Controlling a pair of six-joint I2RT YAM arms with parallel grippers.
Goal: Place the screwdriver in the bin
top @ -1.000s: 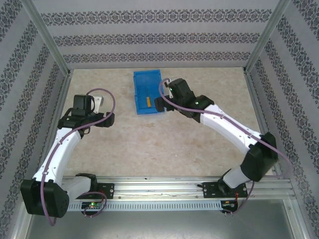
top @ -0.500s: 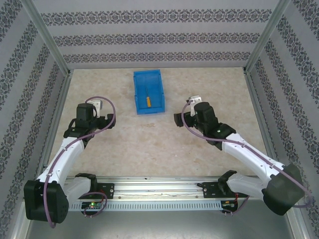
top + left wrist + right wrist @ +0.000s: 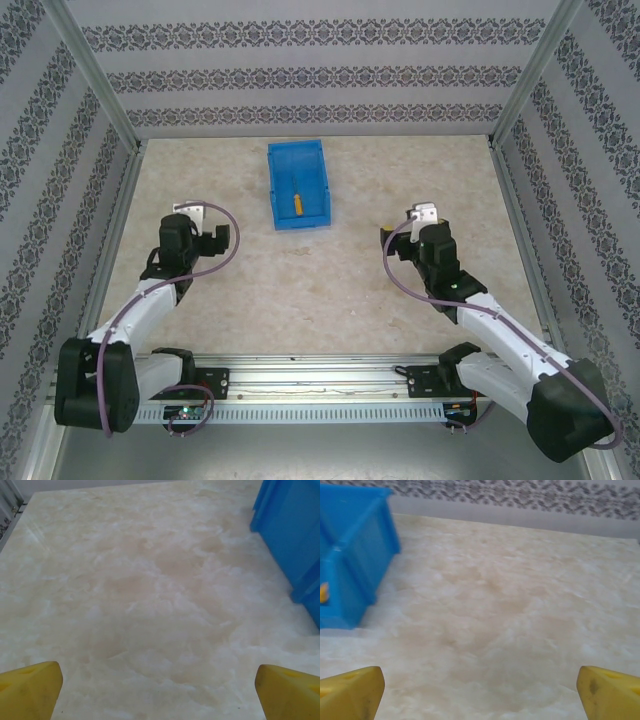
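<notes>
Toward the far edge of the desk [image 3: 330, 290], a little left of its middle, I see from the top camera the bin [image 3: 273, 185] standing lengthwise, and the screwdriver [image 3: 297, 201] lying inside on its floor, in the near half, handle and shaft running along the bin's length. I judge the task done. The left claw [image 3: 215, 238] sits well to the left of the bin and the right claw [image 3: 390, 242] well to the right, both nearer to me than the bin and apart from it; I take that as a parked pose, folded in so neither can knock the bin. On the left wrist camera the yellow fingertips [image 3: 30, 690] stand at the two bottom corners, spread wide with bare desk between them and nothing held, and the bin's blue wall [image 3: 290, 535] rises at the right. On the right wrist camera the fingertips [image 3: 350, 692] are spread just as wide and empty, and the bin stands at the left with a sliver of orange-yellow at the frame edge, probably the handle.
</notes>
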